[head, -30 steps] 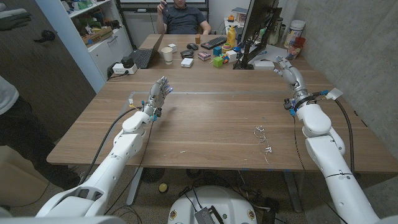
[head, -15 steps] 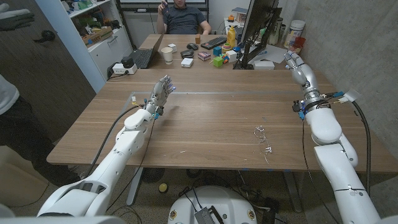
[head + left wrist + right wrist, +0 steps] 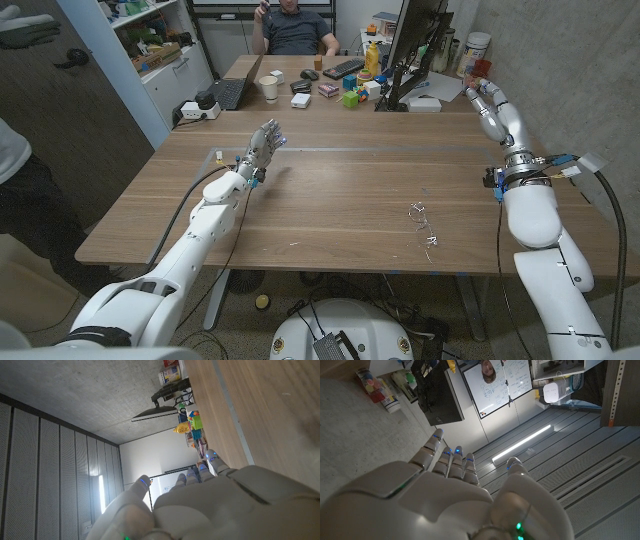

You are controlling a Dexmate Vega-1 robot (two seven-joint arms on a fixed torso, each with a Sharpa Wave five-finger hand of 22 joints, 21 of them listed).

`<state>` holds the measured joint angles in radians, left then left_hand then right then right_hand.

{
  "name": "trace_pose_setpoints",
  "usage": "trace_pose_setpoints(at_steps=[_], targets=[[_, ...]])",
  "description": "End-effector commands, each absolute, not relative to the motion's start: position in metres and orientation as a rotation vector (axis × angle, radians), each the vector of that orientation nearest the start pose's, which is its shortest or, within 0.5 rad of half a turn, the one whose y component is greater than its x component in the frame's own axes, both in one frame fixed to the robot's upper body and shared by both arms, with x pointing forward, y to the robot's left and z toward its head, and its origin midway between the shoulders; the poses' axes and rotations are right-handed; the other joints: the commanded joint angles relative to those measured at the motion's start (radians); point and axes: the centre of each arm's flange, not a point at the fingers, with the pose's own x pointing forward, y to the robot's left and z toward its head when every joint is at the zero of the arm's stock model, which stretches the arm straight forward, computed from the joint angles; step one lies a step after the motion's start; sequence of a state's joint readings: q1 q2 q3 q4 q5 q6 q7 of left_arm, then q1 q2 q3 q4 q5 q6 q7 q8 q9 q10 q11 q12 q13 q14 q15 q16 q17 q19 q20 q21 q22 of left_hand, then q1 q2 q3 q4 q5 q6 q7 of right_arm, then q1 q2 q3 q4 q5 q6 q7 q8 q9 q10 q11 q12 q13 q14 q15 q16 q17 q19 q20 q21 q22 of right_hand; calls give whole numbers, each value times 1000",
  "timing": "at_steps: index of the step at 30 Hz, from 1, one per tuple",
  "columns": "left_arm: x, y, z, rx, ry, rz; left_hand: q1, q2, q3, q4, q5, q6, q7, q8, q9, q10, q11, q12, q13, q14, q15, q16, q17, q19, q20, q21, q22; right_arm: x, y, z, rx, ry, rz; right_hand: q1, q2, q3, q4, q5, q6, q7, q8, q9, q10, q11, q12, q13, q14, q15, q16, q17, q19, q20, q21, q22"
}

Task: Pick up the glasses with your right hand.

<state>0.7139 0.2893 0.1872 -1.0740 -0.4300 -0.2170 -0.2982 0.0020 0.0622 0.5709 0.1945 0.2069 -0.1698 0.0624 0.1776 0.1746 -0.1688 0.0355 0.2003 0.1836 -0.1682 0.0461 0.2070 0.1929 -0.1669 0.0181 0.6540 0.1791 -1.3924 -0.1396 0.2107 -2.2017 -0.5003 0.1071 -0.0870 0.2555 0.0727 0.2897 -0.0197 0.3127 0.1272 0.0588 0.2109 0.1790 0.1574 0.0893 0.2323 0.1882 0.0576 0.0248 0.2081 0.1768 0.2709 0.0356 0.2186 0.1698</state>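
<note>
The glasses (image 3: 424,225), thin wire-framed, lie on the wooden table (image 3: 340,195) near its front edge, right of centre. My right hand (image 3: 488,100) is raised at the table's far right, well behind and to the right of the glasses, fingers stretched out and holding nothing; the right wrist view shows the back of my right hand (image 3: 445,495) with its fingers apart. My left hand (image 3: 263,143) is held up over the table's left part, fingers spread and nothing in it; its back (image 3: 210,500) shows in the left wrist view.
The far end of the table holds a laptop (image 3: 232,92), a cup (image 3: 269,88), a keyboard (image 3: 344,68), coloured blocks (image 3: 352,96), a monitor (image 3: 415,40) and containers (image 3: 474,55). A person (image 3: 295,28) sits behind it. Another person's sleeve (image 3: 10,150) shows at the left edge.
My right arm has swung outward to the right and its hand has moved further back and up. The left hand has shifted slightly forward. The glasses lie where they were.
</note>
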Motion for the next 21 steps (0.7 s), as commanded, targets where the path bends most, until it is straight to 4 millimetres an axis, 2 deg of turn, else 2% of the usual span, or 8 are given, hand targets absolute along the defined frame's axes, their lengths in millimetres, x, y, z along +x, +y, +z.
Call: trace_pose_setpoints(at_steps=[1, 21], targets=[[699, 264, -4, 8, -550, -349, 1, 124, -2, 2, 5, -90, 0, 7, 2, -172, 0, 3, 4, -217, 1, 5, 6, -163, 6, -2, 2, 389, -320, 15, -785, -862, -563, 15, -5, 1, -6, -1, 11, 3, 4, 3, 10, -1, 2, 3, 9, 2, 6, 2, 7, -5, 9, 3], [709, 250, 2, 25, -539, -403, 0, 124, -4, 2, 5, -90, -1, 6, 2, -171, 1, 3, 4, -216, 2, 5, 5, -162, 6, -6, 2, 348, -305, 5, -1009, -745, -727, 37, -16, 2, -28, -1, 22, -9, 0, 3, 11, -11, -6, 3, 24, 7, 1, 2, 22, 2, 6, 4]])
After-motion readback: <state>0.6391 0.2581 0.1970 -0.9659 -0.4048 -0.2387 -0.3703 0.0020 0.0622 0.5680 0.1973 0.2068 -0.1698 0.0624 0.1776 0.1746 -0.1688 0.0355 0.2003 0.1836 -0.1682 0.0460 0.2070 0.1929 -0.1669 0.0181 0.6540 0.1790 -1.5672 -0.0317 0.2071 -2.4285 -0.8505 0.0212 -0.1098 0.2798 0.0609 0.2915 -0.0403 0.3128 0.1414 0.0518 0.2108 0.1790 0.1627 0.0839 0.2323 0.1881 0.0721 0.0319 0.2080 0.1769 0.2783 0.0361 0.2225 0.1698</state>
